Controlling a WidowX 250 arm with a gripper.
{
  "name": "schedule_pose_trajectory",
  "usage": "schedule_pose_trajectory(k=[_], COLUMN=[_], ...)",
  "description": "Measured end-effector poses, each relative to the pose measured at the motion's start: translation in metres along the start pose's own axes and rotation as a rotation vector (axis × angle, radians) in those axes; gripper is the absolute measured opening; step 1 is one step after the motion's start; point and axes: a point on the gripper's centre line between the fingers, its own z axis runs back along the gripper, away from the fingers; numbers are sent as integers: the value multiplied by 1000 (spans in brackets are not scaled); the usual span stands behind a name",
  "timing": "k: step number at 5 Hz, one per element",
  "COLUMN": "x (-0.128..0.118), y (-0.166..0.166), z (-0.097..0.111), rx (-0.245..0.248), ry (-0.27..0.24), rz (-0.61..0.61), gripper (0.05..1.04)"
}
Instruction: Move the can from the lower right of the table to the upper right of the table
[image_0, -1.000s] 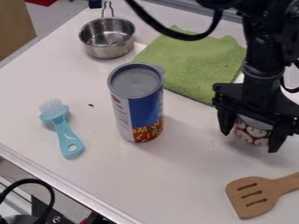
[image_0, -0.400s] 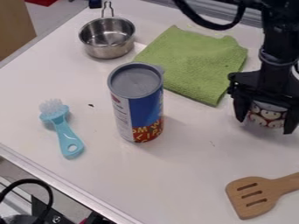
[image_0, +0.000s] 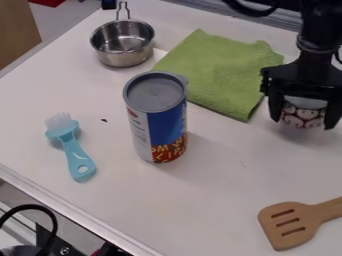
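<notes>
The white table (image_0: 200, 200) is crossed diagonally by its near edge, at the lower left of the view. The black robot arm (image_0: 317, 35) is positioned at the upper right, with its lower section directed downward. The green cloth (image_0: 220, 75) is laid flat at the upper middle, and its right-hand part is partly covered by the arm assembly. The tall canister (image_0: 157, 120), fitted with a gray lid, is stood upright near the center, in front of the cloth's left portion. The gripper (image_0: 302, 122) is located at the right, beside the cloth, with its fingers pointed down and set on opposite sides of the small can; the can is pinched between them. The wooden spatula (image_0: 290, 225) is laid at the lower right, its slotted blade turned left and its handle cut off by the view's right edge. The metal saucepan (image_0: 123, 45) is placed at the upper left, handle directed away. The light blue brush (image_0: 72, 147) is laid at the left, bristles farthest from the near edge. The small can (image_0: 304, 118), marked with a pattern of pale rounded shapes, is located at the right of the table, upright; contact with the tabletop cannot be determined.
</notes>
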Motion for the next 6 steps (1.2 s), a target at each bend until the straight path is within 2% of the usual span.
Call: schedule_pose_trajectory(k=[2,3,4,6], x=[13,9,-7,-41], y=[-10,-6,1,7], z=[-4,-7,9,33], rx=[7,23,26,-2], ry=[-14,-8,12,52], rz=[-21,-42,-63,-123], gripper=[999,999,999,999])
